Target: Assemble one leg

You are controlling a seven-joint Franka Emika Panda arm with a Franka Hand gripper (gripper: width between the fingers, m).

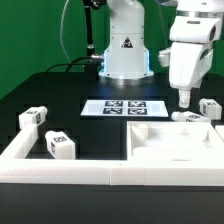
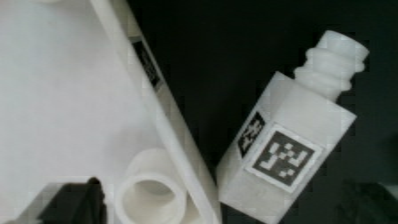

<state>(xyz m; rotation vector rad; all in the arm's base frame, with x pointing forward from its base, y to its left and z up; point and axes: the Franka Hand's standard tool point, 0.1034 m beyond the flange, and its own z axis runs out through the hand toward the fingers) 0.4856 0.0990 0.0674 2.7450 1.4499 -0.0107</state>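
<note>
We see the end effector (image 1: 183,100) hanging low over the far corner of the panel (image 1: 175,145), on the exterior view's right. In the wrist view one dark finger (image 2: 71,203) sits far out at the picture's edge and nothing is gripped in the middle. So we read the fingers as spread apart and empty.

The leg (image 1: 190,117) lies on the black counter (image 1: 70,100), just beside the panel's edge and under the end effector. In the wrist view we see the leg (image 2: 294,125) tilted, its square tag facing up and its ribbed end (image 2: 333,55) pointing away from the panel (image 2: 71,100). A narrow dark strip of counter shows between them along most of the leg. We cannot tell whether they touch at the near end. A round socket (image 2: 151,195) stands in the panel's corner.

A second leg (image 1: 210,107) rests near the first, further to the exterior view's right. A third leg (image 1: 33,117) and a fourth leg (image 1: 58,143) lie well apart from these, on the exterior view's left, one inside the white barrier (image 1: 60,168) and one just past its far end. The marker board (image 1: 125,107) lies in front of the arm's base (image 1: 125,55)
</note>
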